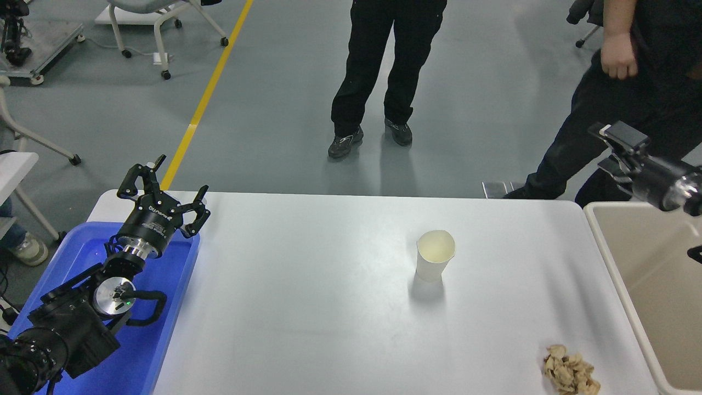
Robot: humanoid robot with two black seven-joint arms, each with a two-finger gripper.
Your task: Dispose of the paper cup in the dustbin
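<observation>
The paper cup (435, 255) stands upright and alone on the white table (307, 307), right of the middle. The beige dustbin (607, 252) stands against the table's right end, partly cut off by the picture's edge. My right gripper (613, 150) is open and empty, raised above the dustbin's far left corner, well to the right of the cup. My left gripper (164, 189) is open and parked over the blue tray (167, 307) at the lower left.
A crumpled tan paper wad (570, 373) lies near the table's front right corner. Two people (384, 71) in dark clothes stand beyond the far edge; one's hand (618, 60) hangs above my right gripper.
</observation>
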